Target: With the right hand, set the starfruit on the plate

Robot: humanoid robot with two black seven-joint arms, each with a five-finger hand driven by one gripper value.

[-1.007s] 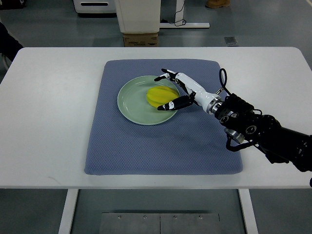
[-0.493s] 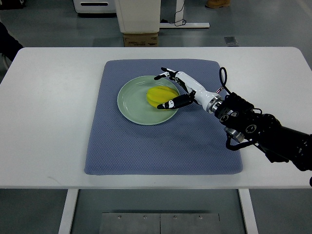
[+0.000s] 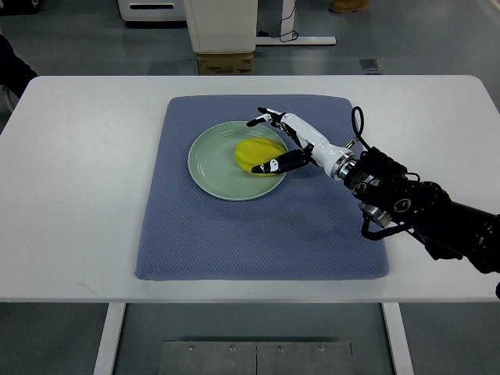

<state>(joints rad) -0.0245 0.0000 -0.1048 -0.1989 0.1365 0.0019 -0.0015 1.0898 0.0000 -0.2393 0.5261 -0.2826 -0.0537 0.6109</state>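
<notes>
A yellow starfruit [image 3: 255, 153] lies on the right half of a pale green plate [image 3: 212, 162], which sits on a blue-grey mat [image 3: 234, 234]. My right hand [image 3: 269, 142] reaches in from the right and hovers at the plate's right rim, beside the fruit. Its fingers are spread: the upper ones [image 3: 259, 119] point over the plate's far rim, the thumb [image 3: 273, 165] lies by the fruit's near side. The fruit rests on the plate and the hand holds nothing. My left arm does not show.
The mat covers the middle of a white table [image 3: 70, 195]. Beyond the table's far edge stand a white pedestal and a cardboard box [image 3: 225, 64]. A dark sleeve shows at the far left edge [image 3: 12, 66].
The right hand has stayed in practically the same place beside the fruit. The starfruit and plate have not moved.
</notes>
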